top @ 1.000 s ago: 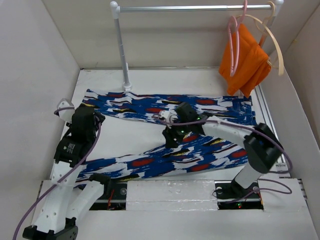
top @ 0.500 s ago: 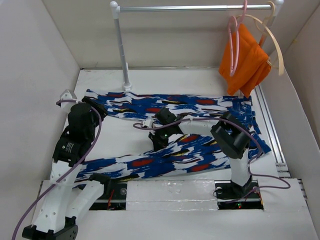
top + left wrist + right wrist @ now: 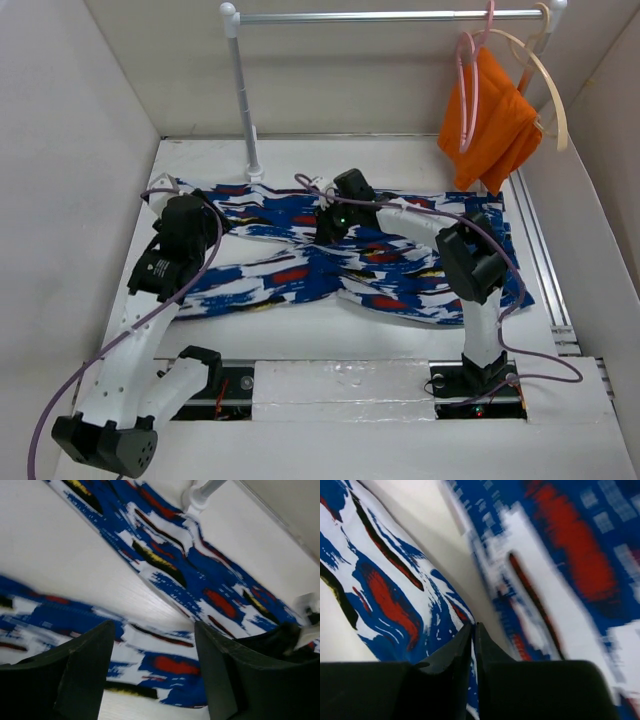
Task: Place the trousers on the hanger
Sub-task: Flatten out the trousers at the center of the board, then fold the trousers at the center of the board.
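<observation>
blue patterned trousers [image 3: 400, 255] lie spread on the table [image 3: 300, 335], well apart from the pink hanger [image 3: 459, 75] on the rail [image 3: 380, 16]. right gripper [image 3: 473, 630] pinches a trouser fold. left gripper [image 3: 152, 625] hovers spread and empty. draping over the hanger is not yet done.

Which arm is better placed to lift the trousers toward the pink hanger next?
Right, probably: the right pincer is shut on the trousers, nearer the pink hanger; the left pincer hangs open above them.
</observation>
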You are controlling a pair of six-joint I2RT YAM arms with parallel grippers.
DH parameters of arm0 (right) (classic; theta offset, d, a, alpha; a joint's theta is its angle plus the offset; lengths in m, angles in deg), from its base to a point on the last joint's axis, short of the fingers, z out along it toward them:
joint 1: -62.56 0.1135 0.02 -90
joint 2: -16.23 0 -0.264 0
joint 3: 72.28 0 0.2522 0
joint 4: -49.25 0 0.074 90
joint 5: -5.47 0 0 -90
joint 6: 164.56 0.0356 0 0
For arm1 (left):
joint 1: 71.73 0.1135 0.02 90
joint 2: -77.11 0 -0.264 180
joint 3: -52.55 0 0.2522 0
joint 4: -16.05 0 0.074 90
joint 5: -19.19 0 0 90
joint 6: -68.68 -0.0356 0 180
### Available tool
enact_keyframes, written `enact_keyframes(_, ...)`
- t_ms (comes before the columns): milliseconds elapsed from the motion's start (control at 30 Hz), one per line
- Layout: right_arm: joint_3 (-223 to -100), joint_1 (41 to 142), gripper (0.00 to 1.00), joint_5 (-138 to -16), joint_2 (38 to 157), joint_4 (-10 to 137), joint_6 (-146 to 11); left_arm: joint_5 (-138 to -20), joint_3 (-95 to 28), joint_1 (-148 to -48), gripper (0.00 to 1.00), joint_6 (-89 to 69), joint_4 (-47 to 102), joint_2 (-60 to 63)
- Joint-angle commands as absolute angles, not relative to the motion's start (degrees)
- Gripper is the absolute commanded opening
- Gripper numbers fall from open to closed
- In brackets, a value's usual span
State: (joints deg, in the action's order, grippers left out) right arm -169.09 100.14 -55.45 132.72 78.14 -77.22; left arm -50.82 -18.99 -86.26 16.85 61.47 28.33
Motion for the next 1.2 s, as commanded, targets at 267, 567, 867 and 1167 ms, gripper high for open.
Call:
enact_keyframes(267,-167.96,100.0,0.58,-53.95,121.45,74.85,-73.76,-41.02,-8.15,-86.15,0.69,26.29,64.43,24.64)
enact_keyframes(567,-145.13,100.53,0.0,-61.5,91.46,79.36,-74.74,-50.59,-3.48,-69.27,0.55,35.1,69.01,24.45)
enact_keyframes(867,-128.94,100.45,0.41,-64.05,66.08,89.18,-71.75,-67.81,-1.37,-39.59,0.55,29.75,67.6,19.01)
enact_keyframes(1167,-129.71,94.03,0.45,-58.96,60.96,95.26,-76.23,-67.38,0.19,-31.22,0.68,30.36,65.59,12.86)
